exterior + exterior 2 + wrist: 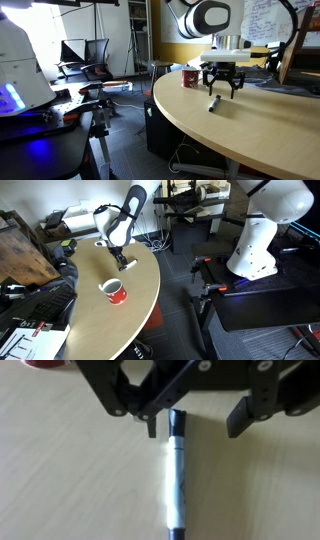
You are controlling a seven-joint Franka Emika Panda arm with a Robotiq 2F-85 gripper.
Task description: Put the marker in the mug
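You are at the grasp step: the black Robotiq gripper (pixel 195 428) hovers with its 2 fingers spread over the slim black-ended white marker pen (pixel 174 475), which lies flat on the pale round wooden table (pixel 270 130). Next, lower it, centre the marker's end between the fingers and pinch. Then carry it to the red cylindrical mug (pixel 114 290), which stands apart on the same table.

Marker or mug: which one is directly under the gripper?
The marker, lying flat on the table below the open gripper; the red mug stands upright, apart from it.
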